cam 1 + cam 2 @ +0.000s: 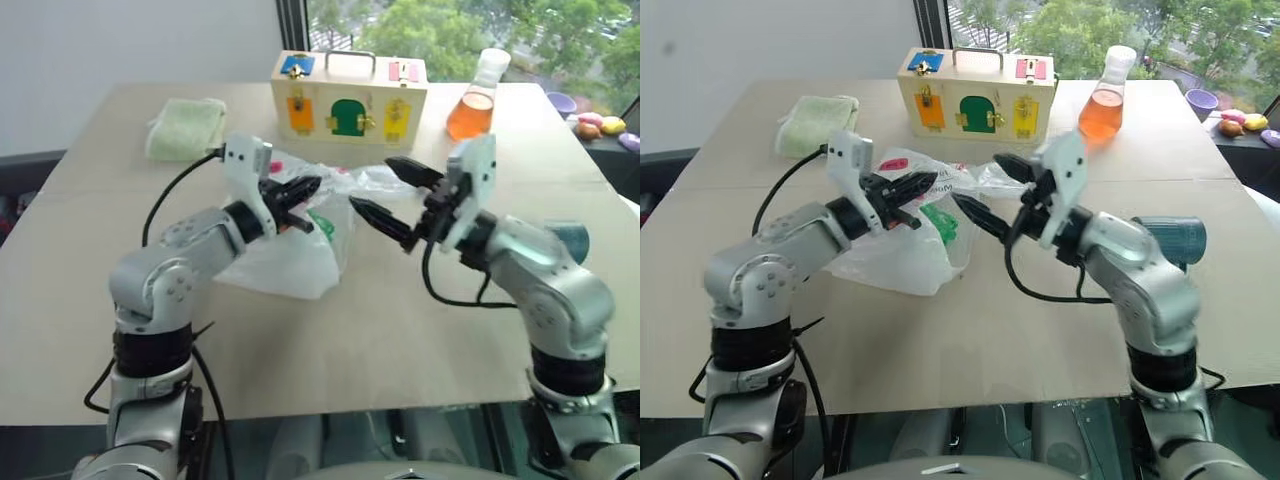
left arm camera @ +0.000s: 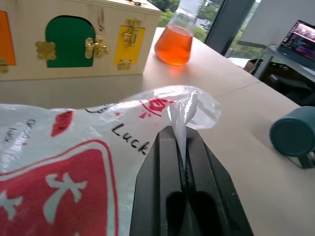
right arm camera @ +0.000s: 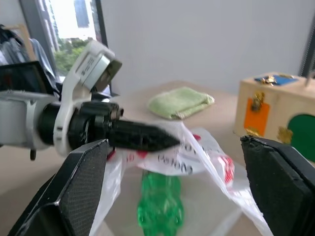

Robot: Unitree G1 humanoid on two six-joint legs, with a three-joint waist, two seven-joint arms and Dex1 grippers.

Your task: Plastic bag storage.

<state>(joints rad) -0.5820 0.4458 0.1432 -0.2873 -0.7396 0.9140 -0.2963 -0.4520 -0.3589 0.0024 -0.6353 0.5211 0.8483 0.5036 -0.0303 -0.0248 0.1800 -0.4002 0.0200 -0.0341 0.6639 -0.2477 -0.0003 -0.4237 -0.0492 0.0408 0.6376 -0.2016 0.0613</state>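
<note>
Beige surface [image 1: 330, 350] by a window carries the plastic bag [image 1: 290, 255], lying mid-table in front of a wooden box [image 1: 348, 97]. On the left, the left end effector [image 1: 300, 192] is clenched on a thin fold of the bag's upper edge, lifting it. To its right, the right end effector [image 1: 395, 192] hangs spread wide and empty just beside the bag, while a green bottle [image 3: 160, 206] inside shows plainly through the bag's open mouth.

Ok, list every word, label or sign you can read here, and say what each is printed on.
"Luck": black handwriting-style letters on the plastic bag, cut off by the left end effector, which pinches a fold of the bag.
Red squares with white characters on the bag: shapes show, not readable.
Small black print along the bag's edge: too blurred to read.
Laptop screen: text too small.
</note>
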